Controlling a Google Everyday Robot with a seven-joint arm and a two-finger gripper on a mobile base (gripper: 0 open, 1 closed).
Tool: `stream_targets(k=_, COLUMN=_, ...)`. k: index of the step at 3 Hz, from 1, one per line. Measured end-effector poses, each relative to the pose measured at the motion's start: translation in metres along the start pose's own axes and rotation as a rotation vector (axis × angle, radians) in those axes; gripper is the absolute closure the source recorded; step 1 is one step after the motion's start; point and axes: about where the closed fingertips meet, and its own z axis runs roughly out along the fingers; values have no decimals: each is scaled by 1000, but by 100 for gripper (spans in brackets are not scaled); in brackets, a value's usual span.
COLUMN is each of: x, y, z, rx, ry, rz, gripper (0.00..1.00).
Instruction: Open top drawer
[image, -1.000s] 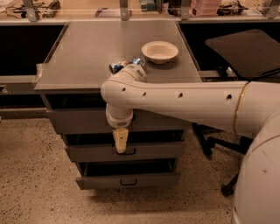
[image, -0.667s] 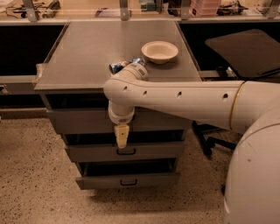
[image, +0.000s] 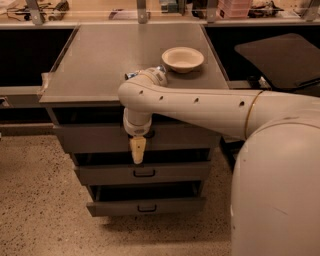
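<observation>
The top drawer (image: 90, 138) is the widest grey front, just under the grey cabinet top (image: 110, 60). A dark gap shows above the front. Its black centre handle is mostly hidden behind my wrist. My gripper (image: 137, 150) hangs pointing down in front of the drawer's middle, with its tip below the drawer's lower edge. My white arm (image: 200, 107) reaches in from the right across the cabinet's front edge.
Below are the middle drawer (image: 100, 175) and the bottom drawer (image: 110, 207), each stepped out with a black handle. A cream bowl (image: 183, 58) and a small blue-white object (image: 131, 75) sit on the top. A dark chair (image: 280, 55) stands at right.
My gripper has moved slightly toward the top drawer's front, at about the same height. The drawers have not visibly moved.
</observation>
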Motion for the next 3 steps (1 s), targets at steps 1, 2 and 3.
stream_targets(k=1, x=-3, y=-4, z=9, rx=-20, ry=-6, rz=0, gripper=0)
stream_targets(k=2, x=-8, y=-1, z=11, rx=-33, ry=-23, rz=-13, gripper=19)
stream_targets(k=3, x=-16, y=13, z=4, rx=-53, ry=-52, rz=-31, gripper=42)
